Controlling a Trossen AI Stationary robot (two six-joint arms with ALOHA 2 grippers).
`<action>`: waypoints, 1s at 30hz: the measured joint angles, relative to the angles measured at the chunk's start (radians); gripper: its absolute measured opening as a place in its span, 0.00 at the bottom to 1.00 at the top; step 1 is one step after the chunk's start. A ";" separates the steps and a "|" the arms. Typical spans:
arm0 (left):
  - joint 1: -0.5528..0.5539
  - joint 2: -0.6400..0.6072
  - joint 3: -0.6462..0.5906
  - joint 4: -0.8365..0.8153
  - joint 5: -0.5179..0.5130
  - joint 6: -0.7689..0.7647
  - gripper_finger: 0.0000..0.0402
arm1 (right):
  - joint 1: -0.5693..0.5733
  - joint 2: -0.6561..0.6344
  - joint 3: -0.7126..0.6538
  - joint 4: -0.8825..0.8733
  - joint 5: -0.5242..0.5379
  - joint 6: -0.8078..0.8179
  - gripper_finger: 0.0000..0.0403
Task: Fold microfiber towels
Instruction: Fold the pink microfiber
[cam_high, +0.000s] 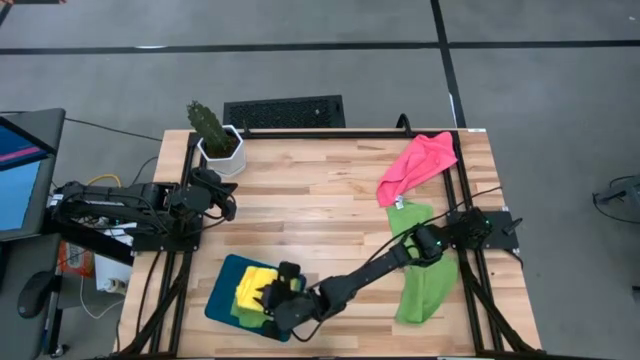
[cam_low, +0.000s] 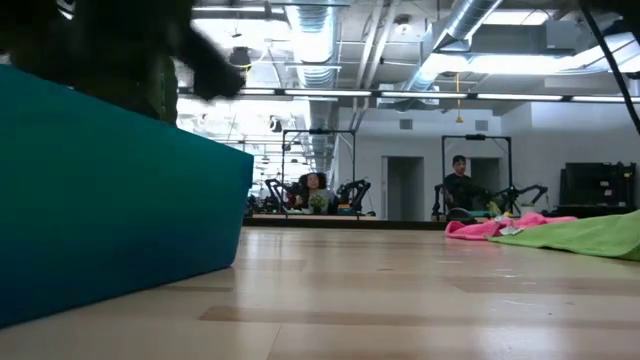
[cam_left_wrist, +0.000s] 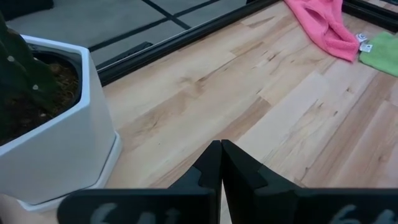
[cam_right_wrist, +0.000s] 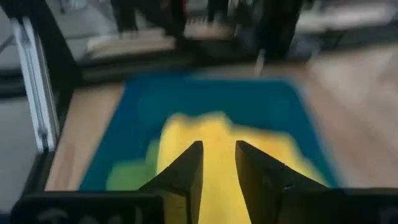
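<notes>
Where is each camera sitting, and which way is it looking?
High view: above the table, looking straight down; shows both arms, the cactus and the tray.
Low view: at tabletop height, looking across into the room; a blurred dark arm part shows at top.
Left wrist view: on the left arm, looking past its shut left tool at the cactus pot.
Right wrist view: on the right arm, looking past the right tool at the yellow towel.
Shared: high and left wrist both show the pink towel.
</notes>
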 joint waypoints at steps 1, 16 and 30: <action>0.000 0.000 0.000 0.000 0.001 0.000 0.00 | 0.003 -0.021 0.001 0.002 0.019 -0.033 0.29; 0.002 0.137 0.001 0.419 0.099 0.197 0.00 | 0.050 -0.390 0.001 -1.422 0.287 0.578 0.30; 0.219 0.544 0.060 0.842 0.591 0.370 0.29 | -0.056 -0.813 -0.716 -1.298 0.210 0.778 0.30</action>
